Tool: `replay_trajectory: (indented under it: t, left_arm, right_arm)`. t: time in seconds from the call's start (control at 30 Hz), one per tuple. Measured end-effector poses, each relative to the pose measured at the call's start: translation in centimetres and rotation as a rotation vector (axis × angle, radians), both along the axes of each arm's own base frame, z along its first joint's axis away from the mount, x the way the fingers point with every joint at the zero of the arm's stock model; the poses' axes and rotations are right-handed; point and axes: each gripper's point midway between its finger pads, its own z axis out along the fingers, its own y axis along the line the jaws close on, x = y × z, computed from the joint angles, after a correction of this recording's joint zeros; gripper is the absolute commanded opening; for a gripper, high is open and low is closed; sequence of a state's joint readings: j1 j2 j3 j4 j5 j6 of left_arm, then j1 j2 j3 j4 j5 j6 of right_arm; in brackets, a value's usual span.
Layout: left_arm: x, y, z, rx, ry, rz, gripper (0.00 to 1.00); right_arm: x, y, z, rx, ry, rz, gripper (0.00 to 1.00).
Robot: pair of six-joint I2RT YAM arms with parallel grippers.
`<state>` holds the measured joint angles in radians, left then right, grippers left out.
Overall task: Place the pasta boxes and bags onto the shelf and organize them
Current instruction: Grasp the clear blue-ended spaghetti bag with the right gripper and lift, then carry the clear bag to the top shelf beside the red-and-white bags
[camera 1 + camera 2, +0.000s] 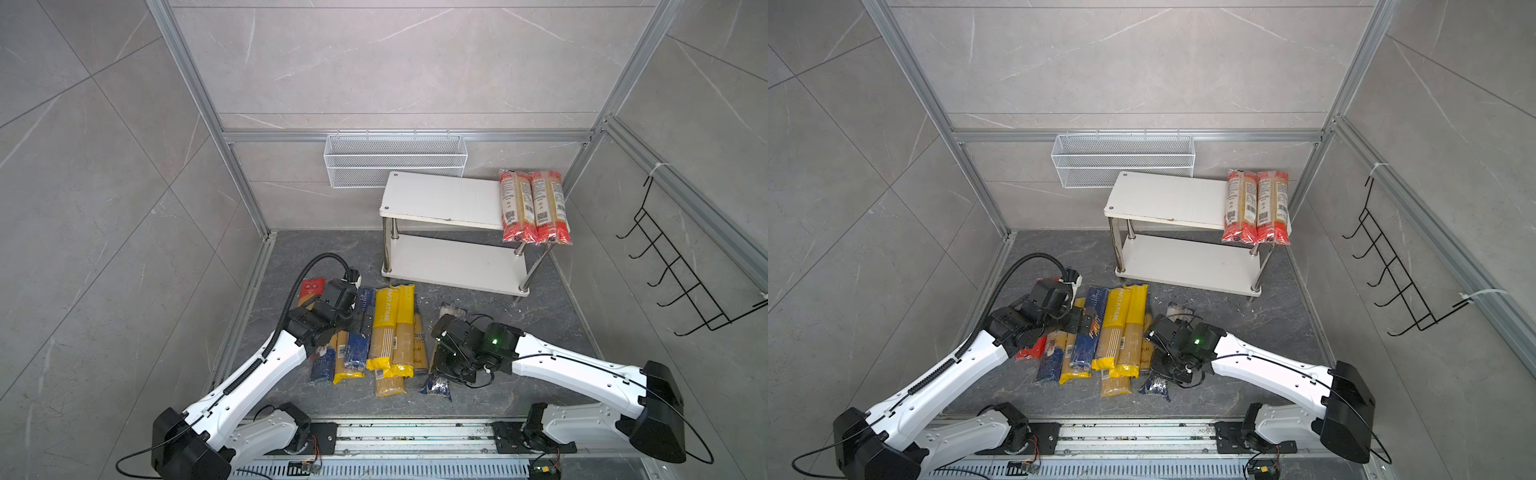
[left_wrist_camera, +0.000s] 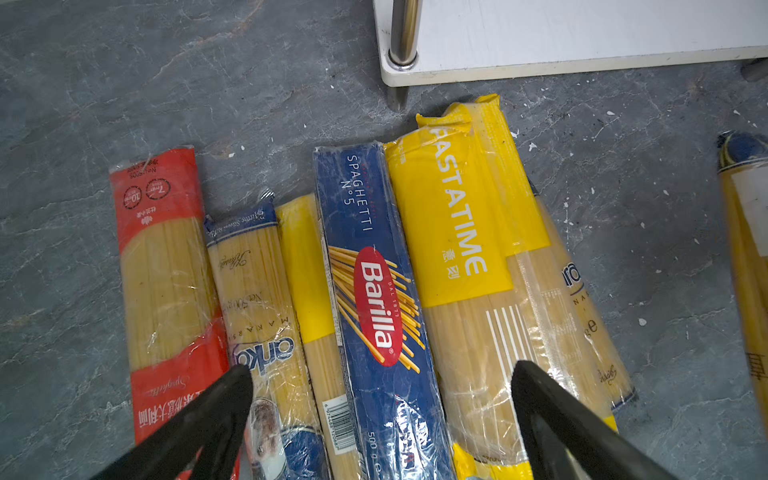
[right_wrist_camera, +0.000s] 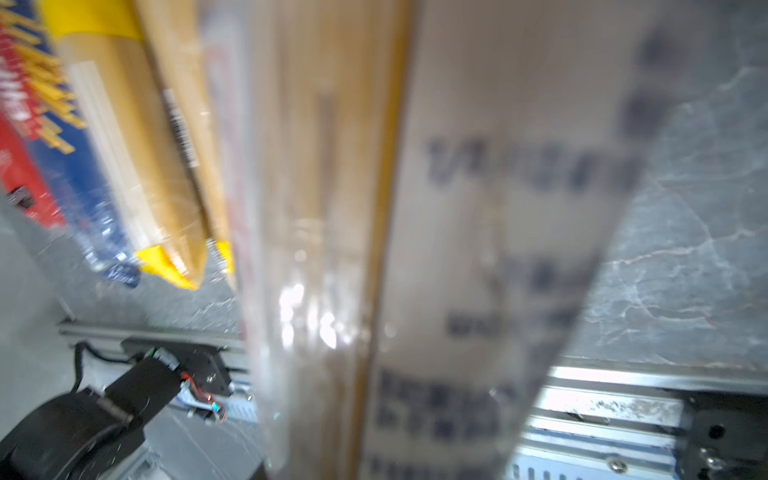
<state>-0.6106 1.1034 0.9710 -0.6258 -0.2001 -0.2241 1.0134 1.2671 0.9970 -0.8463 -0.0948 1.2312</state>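
- Here, nearest the arm bases, the navy-ended bag [image 1: 436, 387] lies on the dark floor [image 1: 552, 332], a little apart from the other packs. The right gripper [image 1: 449, 357] is down over its middle.
- In the right wrist view that bag fills the frame, blurred, and hides the jaws, so I cannot tell whether they have closed on it.
- Just beside it, the heap of packs [image 1: 392, 332] lies lengthwise on the floor, pack against pack.
- Over the heap hovers the left gripper [image 2: 382, 370], jaws spread wide and empty, straddling the blue Barilla pack [image 2: 378, 307].
- Farther back stands the shelf [image 1: 440, 195]. Two red-ended bags [image 1: 534, 208] lie side by side at the right end of its top board, overhanging the front edge. Nothing shows on the lower board [image 1: 453, 262].
- The step in hand looks like the pickup of the navy-ended bag.
- The next move calls for a firm hold near the middle, a level lift, and laying the bag parallel beside the red-ended pair.
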Motion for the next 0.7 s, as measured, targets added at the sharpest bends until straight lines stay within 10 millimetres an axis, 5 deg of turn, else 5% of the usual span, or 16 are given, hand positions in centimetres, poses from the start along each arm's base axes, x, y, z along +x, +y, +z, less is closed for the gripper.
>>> replay_trajectory:
  t: [0.23,0.53,0.7]
  left_arm:
    - [1.2,1.6,0.5,0.005,-0.012,0.043,1.0]
    - [3.3,2.4,2.1,-0.017,-0.034,0.088,1.0]
    - [4.4,1.9,2.7,-0.026,-0.048,0.089,1.0]
  right_arm:
    - [0.2,1.5,4.9,0.063,-0.079,0.16,0.0]
    - [1.5,1.6,17.2,0.132,-0.332,0.326,0.0]
    - [5.3,1.0,24.2,0.105,-0.529,0.305,0.0]
